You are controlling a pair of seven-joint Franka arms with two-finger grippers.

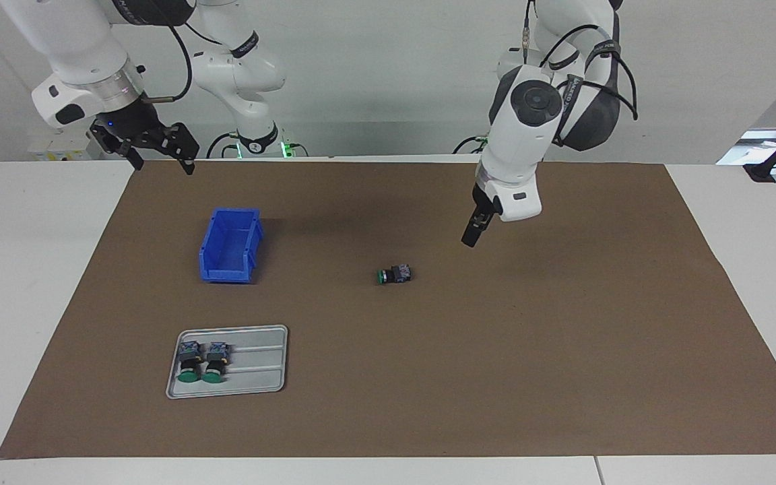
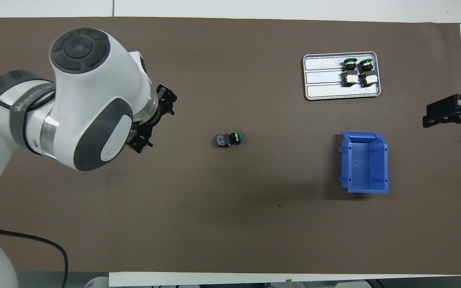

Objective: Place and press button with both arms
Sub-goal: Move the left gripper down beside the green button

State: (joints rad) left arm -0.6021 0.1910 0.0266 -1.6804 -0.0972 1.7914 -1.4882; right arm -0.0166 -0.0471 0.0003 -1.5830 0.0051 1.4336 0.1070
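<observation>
One button [image 1: 395, 274] lies on its side in the middle of the brown mat, its green cap toward the right arm's end; it also shows in the overhead view [image 2: 229, 139]. My left gripper [image 1: 471, 237] hangs in the air over the mat beside the button, toward the left arm's end, and touches nothing; it also shows in the overhead view [image 2: 154, 122]. My right gripper [image 1: 159, 158] is open and empty, raised over the mat's edge at the right arm's end, slightly farther from the robots than the blue bin; it also shows in the overhead view [image 2: 448, 110].
A blue open bin [image 1: 230, 246] stands toward the right arm's end. Farther from the robots, a grey tray [image 1: 256, 367] holds two more buttons [image 1: 189, 360] side by side. My two white arms stand at the robots' edge of the table.
</observation>
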